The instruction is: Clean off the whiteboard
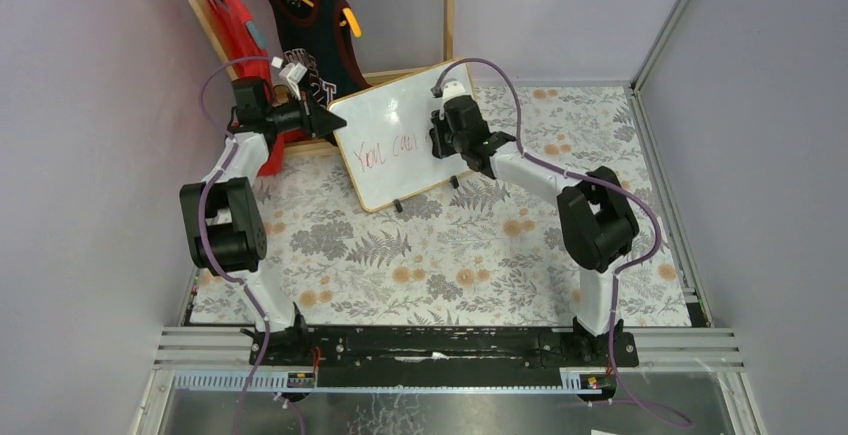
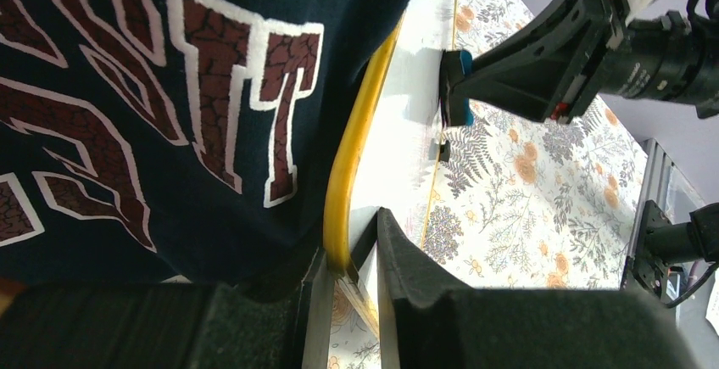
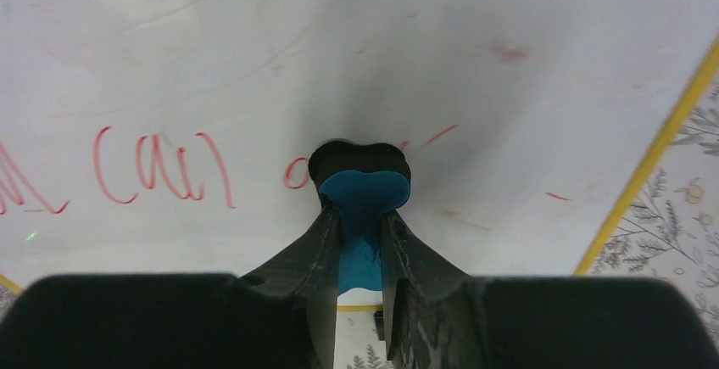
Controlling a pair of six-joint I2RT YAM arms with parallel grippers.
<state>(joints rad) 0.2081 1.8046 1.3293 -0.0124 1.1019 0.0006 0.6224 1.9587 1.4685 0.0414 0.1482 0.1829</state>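
The whiteboard (image 1: 395, 120) stands tilted at the back of the table, with red handwriting (image 1: 388, 153) across its lower half. My left gripper (image 1: 328, 120) is shut on the board's left frame edge (image 2: 349, 174), its fingers (image 2: 407, 259) clamped on either side. My right gripper (image 1: 438, 142) is shut on a blue eraser (image 3: 363, 195), which presses against the board's face (image 3: 424, 47) just right of the red letters (image 3: 161, 170). The left wrist view shows the eraser (image 2: 462, 85) touching the board (image 2: 407, 123). Faint red smears remain right of the eraser.
A wooden rack (image 1: 205, 15) at the back left holds a navy jersey (image 1: 310, 25) and a red one (image 1: 235, 25), close behind my left gripper. The floral tablecloth (image 1: 440, 255) covers the table. Walls enclose the sides, and a metal rail (image 1: 450, 345) runs along the near edge.
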